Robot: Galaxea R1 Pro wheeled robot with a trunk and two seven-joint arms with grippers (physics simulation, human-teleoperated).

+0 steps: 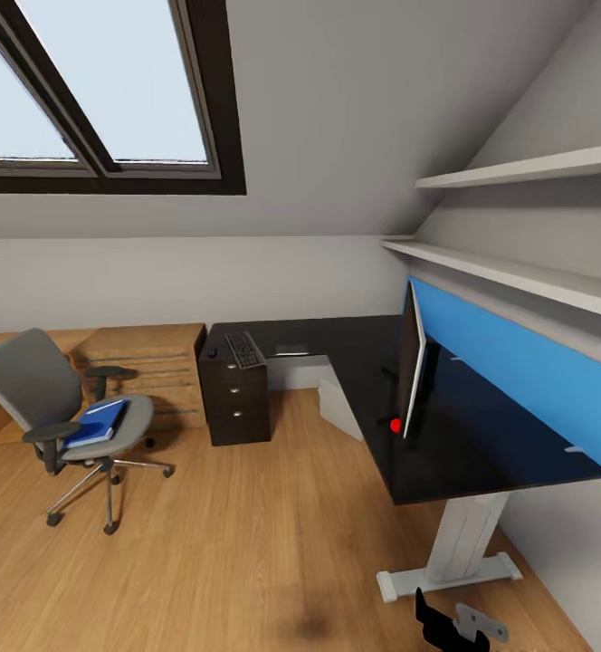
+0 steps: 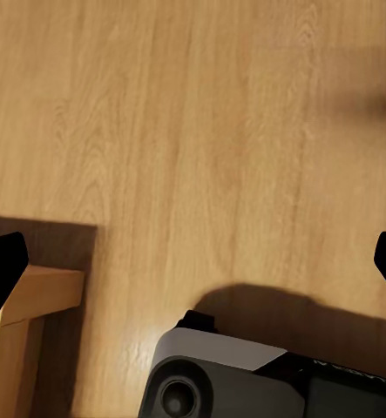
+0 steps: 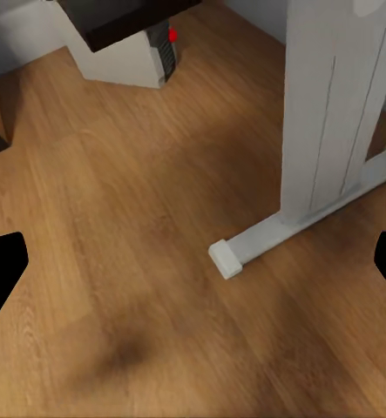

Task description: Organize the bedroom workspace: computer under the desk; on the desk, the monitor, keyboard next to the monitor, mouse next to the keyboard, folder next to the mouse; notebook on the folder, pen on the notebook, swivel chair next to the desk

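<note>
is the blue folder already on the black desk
No, the flat bright-blue folder lies on the seat of the grey padded swivel chair, apart from the glossy black L-shaped desk.

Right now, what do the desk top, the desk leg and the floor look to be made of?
Desk: glossy black top, probably lacquer or laminate, since it shows a faint sheen. Desk leg: smooth matte white, maybe painted metal, judging by its flat panels with thin vertical grooves; the render leaves this open. Floor: warm wood planks, grain and board seams visible, slightly satin.
</note>
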